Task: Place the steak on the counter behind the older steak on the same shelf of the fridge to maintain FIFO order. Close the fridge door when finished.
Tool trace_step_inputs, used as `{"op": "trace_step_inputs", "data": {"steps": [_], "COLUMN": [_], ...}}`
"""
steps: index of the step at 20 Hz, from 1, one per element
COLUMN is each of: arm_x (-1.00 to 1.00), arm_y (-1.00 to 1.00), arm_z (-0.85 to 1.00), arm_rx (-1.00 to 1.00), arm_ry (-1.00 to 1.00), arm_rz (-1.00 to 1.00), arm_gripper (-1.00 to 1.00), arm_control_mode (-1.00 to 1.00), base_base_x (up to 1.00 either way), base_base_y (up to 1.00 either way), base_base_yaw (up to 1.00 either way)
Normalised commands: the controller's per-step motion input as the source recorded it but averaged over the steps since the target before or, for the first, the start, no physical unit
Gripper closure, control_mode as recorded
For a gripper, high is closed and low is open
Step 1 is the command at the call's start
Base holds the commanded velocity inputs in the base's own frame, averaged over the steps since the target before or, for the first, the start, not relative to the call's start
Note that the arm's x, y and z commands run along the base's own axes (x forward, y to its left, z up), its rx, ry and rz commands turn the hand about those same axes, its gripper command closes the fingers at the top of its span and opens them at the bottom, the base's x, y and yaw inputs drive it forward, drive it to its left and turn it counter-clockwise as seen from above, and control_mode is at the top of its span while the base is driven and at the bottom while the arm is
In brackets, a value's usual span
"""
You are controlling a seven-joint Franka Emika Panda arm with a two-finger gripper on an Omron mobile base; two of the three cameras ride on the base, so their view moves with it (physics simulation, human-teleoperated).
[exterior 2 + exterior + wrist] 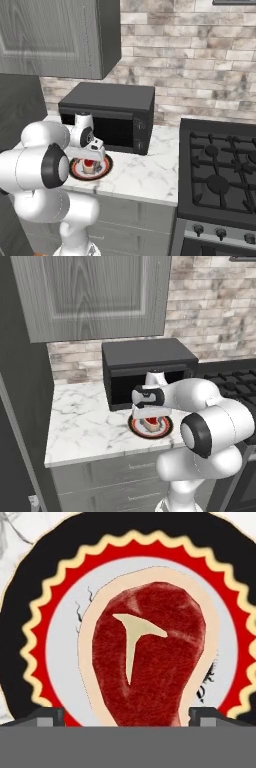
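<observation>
Between the spread gripper (127, 712) tips, the steak (150, 657) on its plate (60, 662).

the steak (147, 662) lies on a plate (167, 428) on the counter (85, 426), just in front of the microwave (145, 356). a stove (220, 170) sits to the right of the counter.

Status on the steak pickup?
Gripper open, fingertips straddling the steak. Steak on the plate on the counter, not gripped. Nothing in the way.

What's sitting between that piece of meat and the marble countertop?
A round plate, black-rimmed with a red zigzag ring; the steak lies on it, clearest in the hand view.
</observation>
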Motion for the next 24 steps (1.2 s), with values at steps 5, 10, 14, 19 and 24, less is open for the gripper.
{"op": "trace_step_inputs", "data": {"steps": [5, 10, 14, 19, 24], "arm_x": [-0.07, 0.03, 0.11, 0.01, 0.00], "arm_y": [-0.07, 0.02, 0.04, 0.00, 0.05], "arm_z": [0.02, -0.05, -0.26, -0.37, -0.41], "arm_rx": [-0.01, -0.04, -0.03, 0.00, 0.00], "arm_ry": [-0.06, -0.01, 0.00, 0.00, 0.00], "arm_rz": [0.00, 0.00, 0.00, 0.00, 0.00], "arm_gripper": [-1.00, -1.00, -1.00, -1.00, 1.00], "arm_control_mode": [-1.00, -1.00, -1.00, -1.00, -1.00], "base_base_x": [0.00, 0.00, 0.00, 0.00, 0.00], "base_base_y": [0.00, 0.00, 0.00, 0.00, 0.00], "base_base_yaw": [0.00, 0.00, 0.00, 0.00, 0.00]}}
